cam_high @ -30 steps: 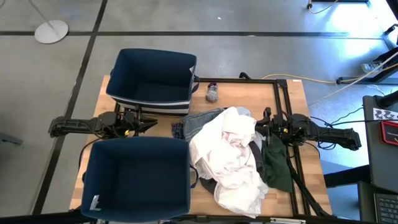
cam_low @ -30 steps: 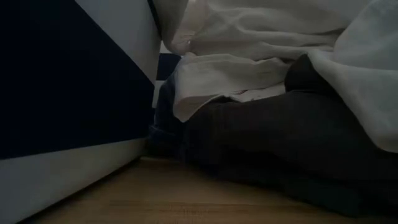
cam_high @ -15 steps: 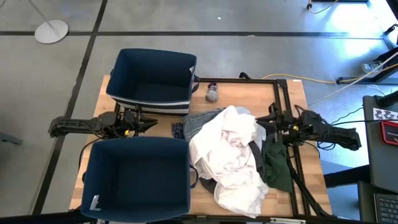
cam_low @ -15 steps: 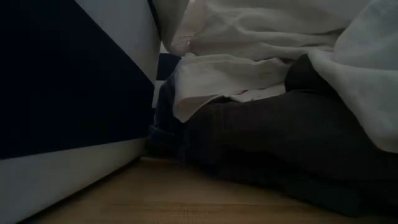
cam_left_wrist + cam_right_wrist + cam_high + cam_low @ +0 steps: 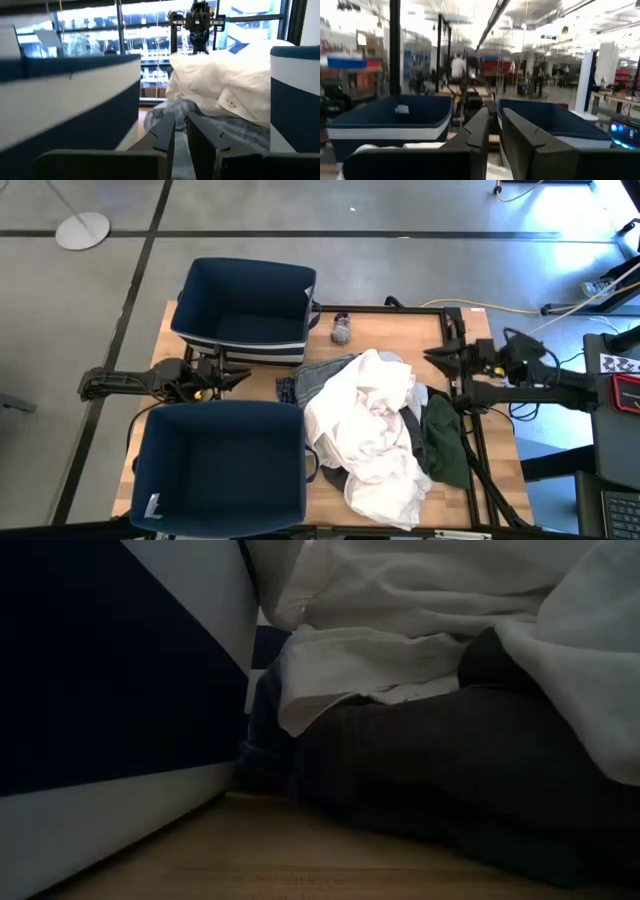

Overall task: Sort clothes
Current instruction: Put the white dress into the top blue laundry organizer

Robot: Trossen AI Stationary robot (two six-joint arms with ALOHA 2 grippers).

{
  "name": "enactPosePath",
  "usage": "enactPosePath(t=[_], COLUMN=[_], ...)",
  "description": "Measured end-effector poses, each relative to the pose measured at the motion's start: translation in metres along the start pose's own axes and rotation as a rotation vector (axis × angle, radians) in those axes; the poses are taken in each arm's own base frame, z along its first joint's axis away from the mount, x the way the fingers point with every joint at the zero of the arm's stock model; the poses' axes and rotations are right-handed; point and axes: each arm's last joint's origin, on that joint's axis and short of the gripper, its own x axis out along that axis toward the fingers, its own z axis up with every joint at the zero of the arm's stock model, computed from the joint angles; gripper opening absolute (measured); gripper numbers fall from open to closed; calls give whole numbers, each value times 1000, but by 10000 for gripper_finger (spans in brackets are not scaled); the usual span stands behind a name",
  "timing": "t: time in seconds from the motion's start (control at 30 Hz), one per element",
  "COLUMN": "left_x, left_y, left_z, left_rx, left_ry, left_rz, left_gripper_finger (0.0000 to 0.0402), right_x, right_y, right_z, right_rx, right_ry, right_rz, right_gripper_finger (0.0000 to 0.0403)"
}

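The clothes lie in one heap right of the table's middle. A white garment (image 5: pixel 368 428) is on top. A blue plaid piece (image 5: pixel 318 376) sticks out at the heap's far left, a dark grey one (image 5: pixel 413 432) shows under the white, and a dark green one (image 5: pixel 446 442) lies at the right. A small sock (image 5: pixel 341 330) rests on the wood near the far edge. My left gripper (image 5: pixel 247 376) is shut and level between the two bins, short of the heap. My right gripper (image 5: pixel 428 357) is shut and raised above the heap's right side, touching nothing.
A navy bin (image 5: pixel 243 343) stands at the far left and another (image 5: pixel 220 412) at the near left. A black frame (image 5: pixel 455 310) borders the table's right side. In the low view, a bin wall (image 5: pixel 100 670) and the heap (image 5: pixel 450 770) leave a bare strip of wood.
My right gripper has risen well above the heap's right side and rolled a little, still shut. In the high view its fingertips now show farther toward the table's far right. The clothes have not moved.
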Motion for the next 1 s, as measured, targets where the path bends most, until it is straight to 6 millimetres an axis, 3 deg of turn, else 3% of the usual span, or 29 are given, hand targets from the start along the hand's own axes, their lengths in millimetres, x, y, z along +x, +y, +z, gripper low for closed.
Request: enactPosePath(t=[0.3, 0.47, 0.63, 0.77, 1.0], left_x=[0, 0, 0, 0, 0], left_y=[0, 0, 0, 1, 1], left_z=[2, 1, 4, 7, 9], left_rx=[59, 38, 47, 39, -1], left_ry=[-19, -8, -31, -60, -81], left_rz=[6, 4, 7, 11, 12], left_gripper_finger=[40, 40, 40, 40, 40], right_x=[86, 121, 133, 142, 162], right_y=[-4, 25, 57, 73, 92], right_z=[46, 70, 99, 98, 68], right_rx=[-21, -112, -144, -58, 99], right_ry=[392, 569, 663, 723, 854], right_rz=[-6, -56, -130, -141, -126], right_gripper_finger=[56, 56, 56, 56, 59])
